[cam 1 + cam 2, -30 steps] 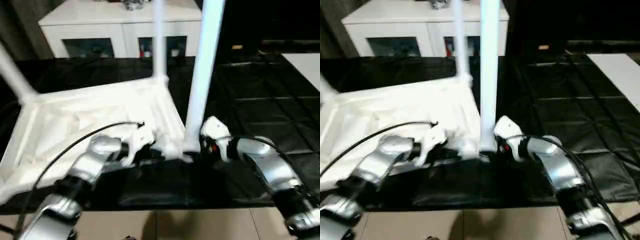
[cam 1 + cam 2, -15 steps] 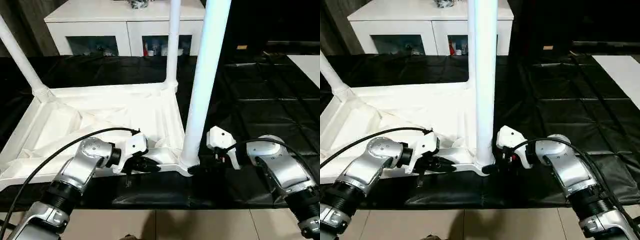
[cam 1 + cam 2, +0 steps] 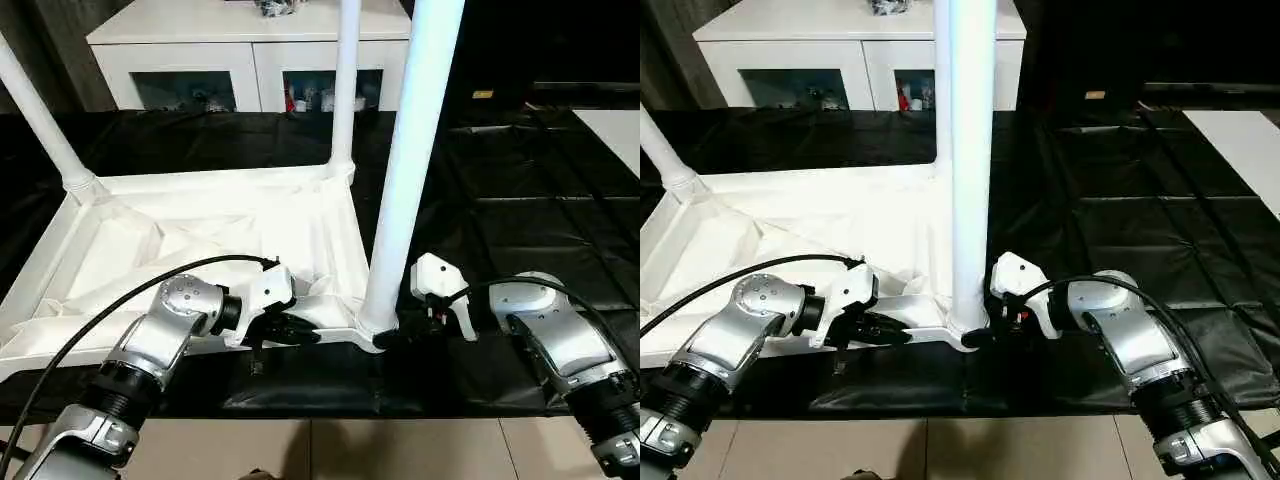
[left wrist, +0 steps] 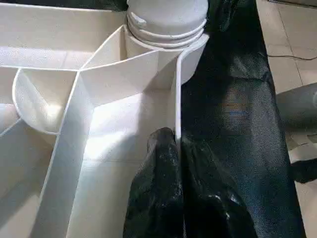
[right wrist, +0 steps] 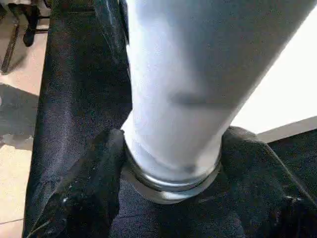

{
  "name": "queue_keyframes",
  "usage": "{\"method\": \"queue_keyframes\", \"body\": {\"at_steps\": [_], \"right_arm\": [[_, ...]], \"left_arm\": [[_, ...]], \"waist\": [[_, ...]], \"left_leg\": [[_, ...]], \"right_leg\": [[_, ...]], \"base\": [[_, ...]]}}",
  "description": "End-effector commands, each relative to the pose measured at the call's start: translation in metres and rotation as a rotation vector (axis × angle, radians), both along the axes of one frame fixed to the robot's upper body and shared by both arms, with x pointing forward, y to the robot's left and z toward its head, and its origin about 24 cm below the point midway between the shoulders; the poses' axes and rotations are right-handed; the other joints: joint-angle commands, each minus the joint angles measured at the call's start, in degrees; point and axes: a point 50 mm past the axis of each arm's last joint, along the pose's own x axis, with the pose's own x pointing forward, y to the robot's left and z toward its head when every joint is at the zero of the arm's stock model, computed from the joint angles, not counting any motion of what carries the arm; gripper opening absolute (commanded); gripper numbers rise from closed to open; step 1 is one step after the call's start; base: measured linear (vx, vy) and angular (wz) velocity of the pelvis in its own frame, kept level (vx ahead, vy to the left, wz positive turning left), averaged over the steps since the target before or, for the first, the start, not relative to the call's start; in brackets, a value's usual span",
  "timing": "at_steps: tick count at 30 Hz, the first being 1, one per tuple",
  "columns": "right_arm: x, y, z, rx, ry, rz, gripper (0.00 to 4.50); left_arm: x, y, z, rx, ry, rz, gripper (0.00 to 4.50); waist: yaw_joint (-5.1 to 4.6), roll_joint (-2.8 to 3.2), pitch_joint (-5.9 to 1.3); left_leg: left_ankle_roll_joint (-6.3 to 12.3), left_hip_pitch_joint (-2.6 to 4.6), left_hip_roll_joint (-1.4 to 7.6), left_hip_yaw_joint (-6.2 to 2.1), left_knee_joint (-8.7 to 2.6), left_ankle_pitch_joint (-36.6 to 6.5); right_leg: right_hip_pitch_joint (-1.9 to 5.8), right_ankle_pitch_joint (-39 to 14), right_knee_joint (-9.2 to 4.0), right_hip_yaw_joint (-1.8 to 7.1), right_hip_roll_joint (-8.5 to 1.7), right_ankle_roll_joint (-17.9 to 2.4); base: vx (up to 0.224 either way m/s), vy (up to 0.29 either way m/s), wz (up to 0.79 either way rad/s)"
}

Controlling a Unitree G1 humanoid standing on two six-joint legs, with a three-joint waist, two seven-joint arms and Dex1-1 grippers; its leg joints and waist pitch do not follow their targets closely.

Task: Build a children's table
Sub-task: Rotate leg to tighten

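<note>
A big black-covered table (image 3: 520,200) holds the upside-down white table top (image 3: 200,230). The left gripper (image 4: 173,148) pinches its rim. The right gripper (image 5: 168,173) squeezes the near leg (image 3: 410,170) at its bottom.

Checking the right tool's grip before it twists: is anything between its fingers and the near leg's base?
Nothing visible. The right tool straddles the near leg at its base, a finger on each side.
</note>
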Motion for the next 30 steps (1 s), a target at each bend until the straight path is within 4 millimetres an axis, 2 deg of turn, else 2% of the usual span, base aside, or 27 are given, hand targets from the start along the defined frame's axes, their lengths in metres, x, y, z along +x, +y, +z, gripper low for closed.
{"method": "queue_keyframes", "body": {"at_steps": [1,3,5,8,10,11,13,14,16,18,19,20,21,23,24,26,27,29,30], "right_arm": [[0.003,0.000,0.003,0.031,-0.004,-0.031,2.68],[0.007,0.002,0.002,0.045,-0.025,-0.087,2.68],[0.020,0.005,0.000,0.071,-0.066,-0.246,2.68],[0.030,0.008,-0.003,0.098,-0.091,-0.386,2.68],[0.035,0.012,-0.006,0.114,-0.100,-0.472,2.68],[0.035,0.012,-0.006,0.114,-0.100,-0.472,2.68],[0.040,0.020,-0.011,0.115,-0.111,-0.608,2.68],[0.040,0.020,-0.011,0.115,-0.111,-0.608,2.68],[0.046,0.026,-0.016,0.097,-0.143,-0.762,2.68],[0.050,0.029,-0.019,0.088,-0.158,-0.840,2.68],[0.056,0.039,-0.022,0.044,-0.216,-0.957,2.68],[0.056,0.039,-0.022,0.044,-0.216,-0.957,2.68],[0.057,0.044,-0.023,0.038,-0.223,-0.968,2.68],[0.057,0.051,-0.024,0.031,-0.230,-0.955,2.68],[0.057,0.055,-0.024,0.039,-0.222,-0.937,2.68],[0.057,0.059,-0.023,0.072,-0.203,-0.929,2.68],[0.056,0.060,-0.021,0.123,-0.180,-0.926,3.23],[0.056,0.059,-0.018,0.151,-0.176,-0.925,3.37],[0.056,0.058,-0.016,0.169,-0.176,-0.919,3.45]], "left_arm": [[-0.004,-0.008,0.005,-0.047,0.005,-0.060,0.00],[-0.004,-0.009,0.004,-0.046,0.001,-0.055,0.00],[0.004,-0.010,0.000,-0.020,-0.028,0.026,0.00],[0.014,-0.014,-0.004,0.002,-0.068,0.134,0.00],[0.023,-0.020,-0.005,0.007,-0.095,0.217,0.00],[0.023,-0.020,-0.005,0.007,-0.095,0.217,0.00],[0.033,-0.034,-0.006,-0.004,-0.107,0.325,0.00],[0.033,-0.034,-0.006,-0.004,-0.107,0.325,0.00],[0.042,-0.053,-0.006,-0.026,-0.112,0.432,0.00],[0.046,-0.062,-0.005,-0.033,-0.113,0.480,0.00],[0.052,-0.081,-0.005,-0.024,-0.142,0.539,0.00],[0.052,-0.081,-0.005,-0.024,-0.142,0.539,0.00],[0.052,-0.087,-0.005,-0.020,-0.148,0.548,0.00],[0.051,-0.094,-0.006,-0.015,-0.156,0.535,0.00],[0.050,-0.098,-0.006,-0.013,-0.161,0.517,0.00],[0.049,-0.102,-0.006,-0.013,-0.172,0.488,0.00],[0.048,-0.101,-0.006,-0.013,-0.175,0.464,0.00],[0.047,-0.100,-0.007,-0.010,-0.182,0.443,0.00],[0.046,-0.099,-0.007,-0.012,-0.185,0.424,0.00]], "waist": [[-0.23,-0.93,-3.70],[-0.21,-0.89,-3.74],[-0.43,-0.92,-3.66],[-1.79,-0.98,-3.52],[-1.99,-1.03,-3.63],[-2.06,-1.03,-3.65],[-2.05,-1.08,-3.72],[-2.02,-1.15,-3.77],[-1.99,-1.23,-3.92],[-2.06,-1.18,-3.87],[-2.16,-0.88,-3.81],[-2.27,-0.97,-3.84],[-2.12,-1.08,-3.85],[-2.03,-1.09,-3.93],[-1.93,-0.86,-3.95],[-1.88,-0.90,-3.93],[-1.88,-0.94,-3.91],[-1.83,-0.84,-3.97],[-1.86,-1.10,-3.91]], "left_leg": [[4.03,1.33,4.59,-2.29,-4.08,-9.62],[4.08,1.36,4.60,-2.28,-4.05,-9.40],[3.68,1.24,4.55,-2.34,-4.14,-9.75],[1.13,1.51,4.34,-2.54,-4.45,-12.64],[0.63,1.42,4.31,-2.64,-4.43,-12.91],[0.95,1.53,4.29,-2.52,-4.34,-12.31],[1.48,1.41,4.17,-2.42,-4.21,-10.97],[1.66,1.33,4.08,-2.40,-4.14,-9.98],[2.09,1.37,4.08,-2.34,-3.99,-8.36],[2.22,1.39,3.93,-2.32,-3.93,-8.46],[1.92,1.42,3.85,-2.25,-3.95,-8.96],[1.15,1.68,3.84,-2.38,-4.05,-10.22],[1.16,1.55,3.84,-2.47,-4.06,-10.08],[2.73,1.32,3.70,-2.38,-3.92,-9.03],[3.14,1.23,3.70,-2.40,-3.88,-8.70],[4.13,1.13,3.75,-2.40,-3.87,-8.67],[4.24,1.11,3.77,-2.40,-3.91,-8.90],[4.28,1.21,3.95,-2.49,-4.02,-8.96],[4.24,1.14,3.98,-2.48,-4.07,-8.99]], "right_leg": [[1.97,-6.63,-3.61,2.95,-4.18,-14.95],[1.91,-6.59,-3.62,2.95,-4.22,-15.03],[1.90,-7.04,-3.60,2.93,-4.16,-15.04],[1.74,-10.43,-4.09,2.92,-4.09,-14.69],[1.98,-10.27,-4.00,2.92,-4.14,-14.34],[1.82,-9.22,-4.04,3.02,-4.13,-14.33],[1.94,-7.65,-3.96,3.07,-4.14,-14.29],[1.98,-7.00,-3.92,3.04,-4.10,-14.30],[1.99,-5.23,-3.76,3.02,-4.14,-14.63],[1.97,-5.70,-3.90,2.95,-4.13,-14.80],[1.72,-6.81,-4.13,3.01,-4.18,-14.61],[1.85,-8.12,-4.37,2.94,-4.12,-14.32],[2.10,-8.17,-4.34,2.95,-4.26,-14.10],[2.26,-7.18,-4.39,2.93,-4.32,-13.41],[2.31,-6.98,-4.40,2.95,-4.41,-13.35],[2.28,-7.94,-4.53,2.86,-4.37,-12.75],[2.28,-8.39,-4.59,2.86,-4.37,-12.61],[2.17,-8.92,-4.54,2.81,-4.30,-12.38],[2.13,-8.89,-4.51,2.79,-4.22,-12.27]], "base": [[0.000,0.000,0.00],[0.000,0.000,0.00],[0.000,0.000,0.00],[0.000,0.000,0.00],[0.000,0.000,0.00],[0.000,0.000,0.00],[0.000,0.000,0.00],[0.000,0.000,0.00],[0.000,0.000,0.00],[0.000,0.000,0.00],[0.000,0.000,0.00],[0.000,0.000,0.00],[0.000,0.000,0.00],[0.000,0.000,0.00],[0.000,0.000,0.00],[0.000,0.000,0.00],[0.000,0.000,0.00],[0.000,0.000,0.00],[0.000,0.000,0.00]]}}
